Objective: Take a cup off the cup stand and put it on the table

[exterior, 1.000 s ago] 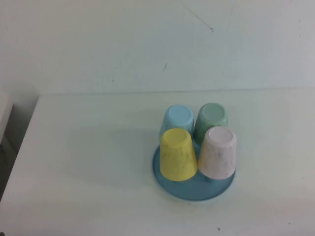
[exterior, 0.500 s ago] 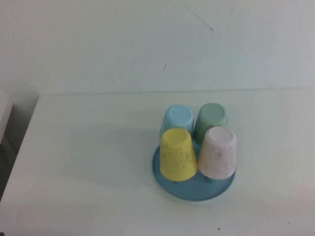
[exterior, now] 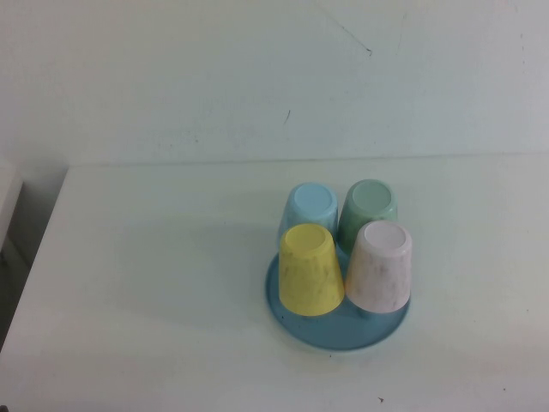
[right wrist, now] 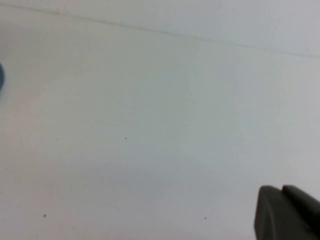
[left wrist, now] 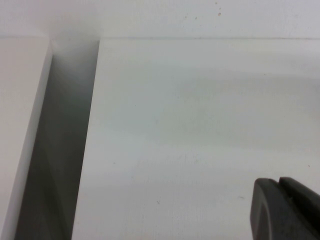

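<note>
The yellow cup (exterior: pixel 310 270) stands upside down at the front left of the round blue cup stand (exterior: pixel 343 339), which sits on the white table (exterior: pixel 154 257) right of centre. The pegs are hidden under the cups. Neither arm shows in the high view. My left gripper (left wrist: pixel 279 182) shows only in the left wrist view, fingers together and empty, over bare table near its left edge. My right gripper (right wrist: pixel 281 189) shows only in the right wrist view, fingers together and empty, over bare table; a sliver of the blue stand (right wrist: pixel 1 77) sits at that picture's edge.
A pale pink cup (exterior: pixel 380 266), a light blue cup (exterior: pixel 307 209) and a green cup (exterior: pixel 369 210) also stand upside down on the stand. A dark gap (left wrist: pixel 60 150) separates the table's left edge from another white surface (left wrist: pixel 20 125). A white wall rises behind the table's back edge.
</note>
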